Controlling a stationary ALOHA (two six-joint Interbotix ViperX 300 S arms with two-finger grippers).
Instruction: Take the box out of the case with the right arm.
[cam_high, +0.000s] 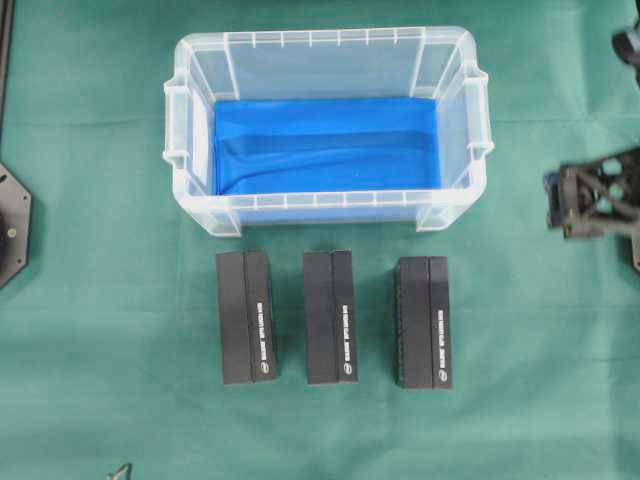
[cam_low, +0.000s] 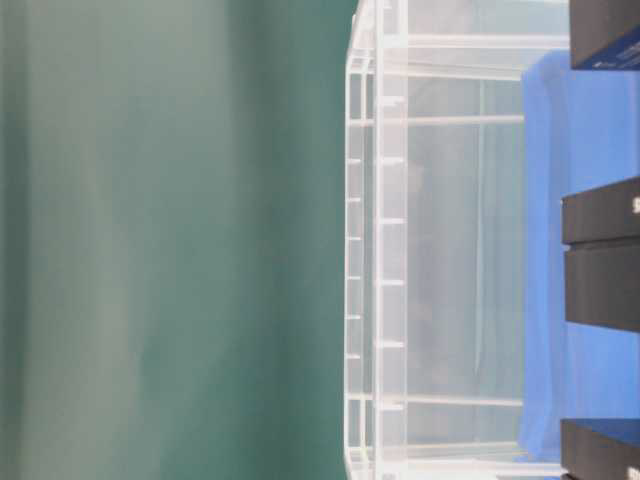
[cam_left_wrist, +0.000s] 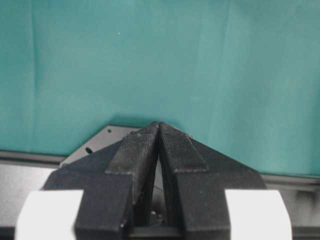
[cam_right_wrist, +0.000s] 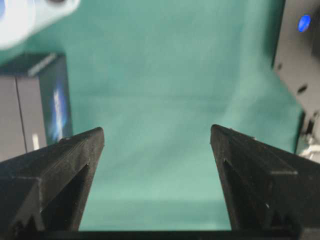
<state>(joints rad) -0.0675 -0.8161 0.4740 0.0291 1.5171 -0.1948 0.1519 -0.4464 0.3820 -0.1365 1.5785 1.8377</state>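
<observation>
The case (cam_high: 190, 120) is a clear plastic bin at the back middle of the green cloth, with only its blue sheet (cam_high: 325, 145) showing inside. Three black boxes stand on the cloth in front of it: a left box (cam_high: 247, 316), a middle box (cam_high: 330, 316) and a right box (cam_high: 423, 322). My right gripper (cam_high: 553, 203) hovers off the case's right end, apart from it and from the boxes. In the right wrist view the right gripper (cam_right_wrist: 157, 130) is open over bare cloth, with one box (cam_right_wrist: 35, 100) to its left. My left gripper (cam_left_wrist: 159, 125) is shut on nothing.
The left arm's base plate (cam_high: 10, 220) sits at the left edge of the table. A dark unit with a blue light (cam_right_wrist: 300, 50) stands to the right of my right gripper. The table-level view shows the case wall (cam_low: 380, 250) side-on, with box ends (cam_low: 600, 255) before it.
</observation>
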